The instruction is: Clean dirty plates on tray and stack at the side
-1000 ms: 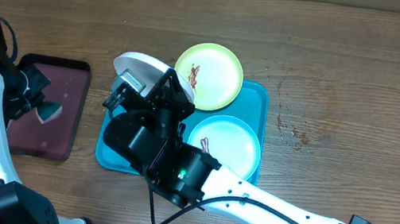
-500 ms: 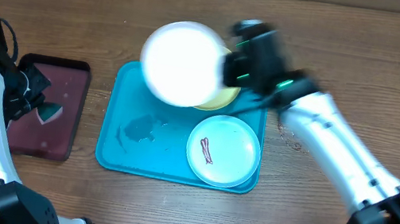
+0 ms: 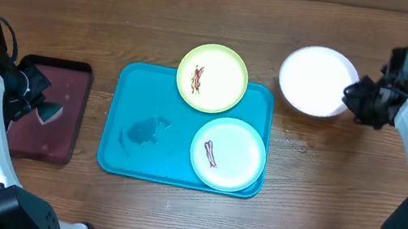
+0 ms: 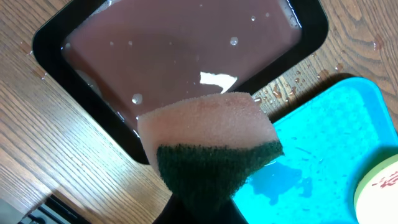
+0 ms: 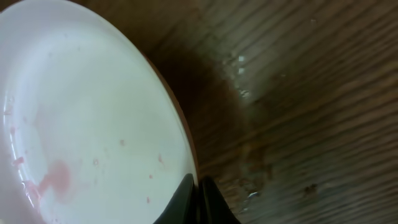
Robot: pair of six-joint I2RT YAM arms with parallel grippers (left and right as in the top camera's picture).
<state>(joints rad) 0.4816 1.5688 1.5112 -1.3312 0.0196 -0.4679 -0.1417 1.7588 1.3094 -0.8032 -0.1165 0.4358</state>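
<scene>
The turquoise tray lies mid-table. A yellow-green plate with reddish streaks overlaps its far rim, and a pale mint plate with one streak sits in its near right corner. To the right of the tray, over bare wood, my right gripper is shut on the right rim of the white plate. In the right wrist view that plate shows faint pink smears, with the gripper pinching its edge. My left gripper is shut on a pink-and-green sponge over the maroon tray.
A dark maroon tray with a black rim holds brownish liquid left of the turquoise tray. A wet smear marks the turquoise tray's left half. Reddish specks dot the wood to its right.
My right arm has swung the white plate from above the tray's left part across to the table right of the tray. The left arm and sponge have not moved.
</scene>
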